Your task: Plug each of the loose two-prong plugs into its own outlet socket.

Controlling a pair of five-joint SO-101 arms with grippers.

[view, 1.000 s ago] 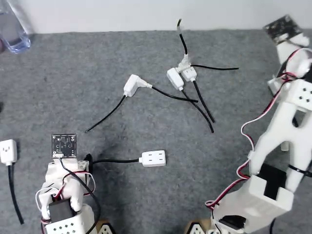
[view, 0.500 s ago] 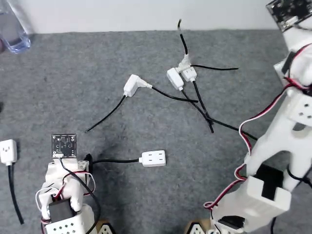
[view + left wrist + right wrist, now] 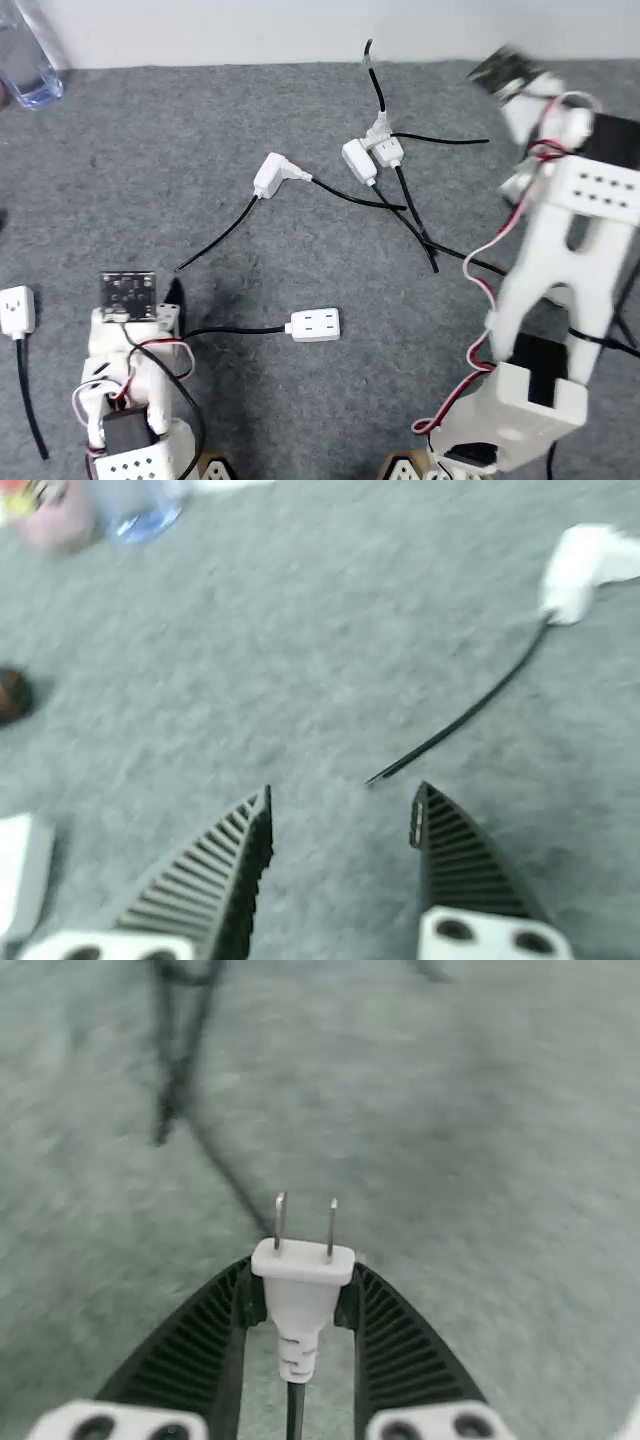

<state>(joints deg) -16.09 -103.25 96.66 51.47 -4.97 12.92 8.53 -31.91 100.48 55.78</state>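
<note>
Right wrist view: right gripper (image 3: 301, 1278) clamps a plug (image 3: 302, 1260), 2 prongs free; from above its arm (image 3: 560, 250) hides that grip. Left gripper (image 3: 342, 798) part open, empty.

- I am getting bright, even light on the grey worktop (image 3: 150, 180) in the high view, falling from above.
- The cords are casting only thin, soft shadows, and a darker patch is lying just beside the left arm (image 3: 130, 400).
- The right arm (image 3: 570, 230) is glowing bright white.
- The plug (image 3: 300, 1300) in the right hand (image 3: 303, 1268) is catching light on its prongs.
- The left hand (image 3: 342, 792) is showing dark ribbed fingers (image 3: 215, 880).
</note>
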